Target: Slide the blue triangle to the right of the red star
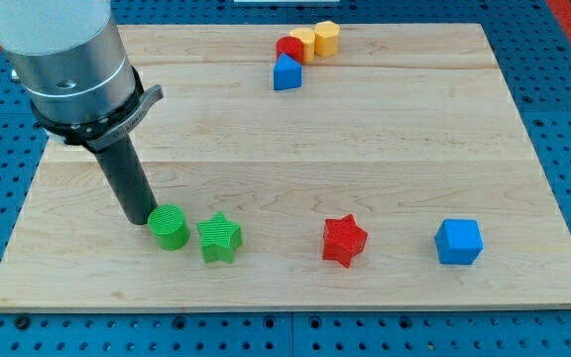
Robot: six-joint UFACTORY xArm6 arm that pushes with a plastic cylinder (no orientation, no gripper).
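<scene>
The blue triangle (pixel 286 73) lies near the view's top, touching a red block (pixel 289 49) just above it. The red star (pixel 344 240) lies low on the board, right of centre. A blue cube (pixel 458 241) sits to the right of the red star. My tip (pixel 141 218) is at the lower left, just left of a green cylinder (pixel 170 227) and close to touching it. It is far from the blue triangle and the red star.
A green star (pixel 219 238) sits right of the green cylinder. Two yellow blocks (pixel 302 42) (pixel 326 38) sit beside the red block at the top. The wooden board (pixel 295 139) lies on a blue perforated table.
</scene>
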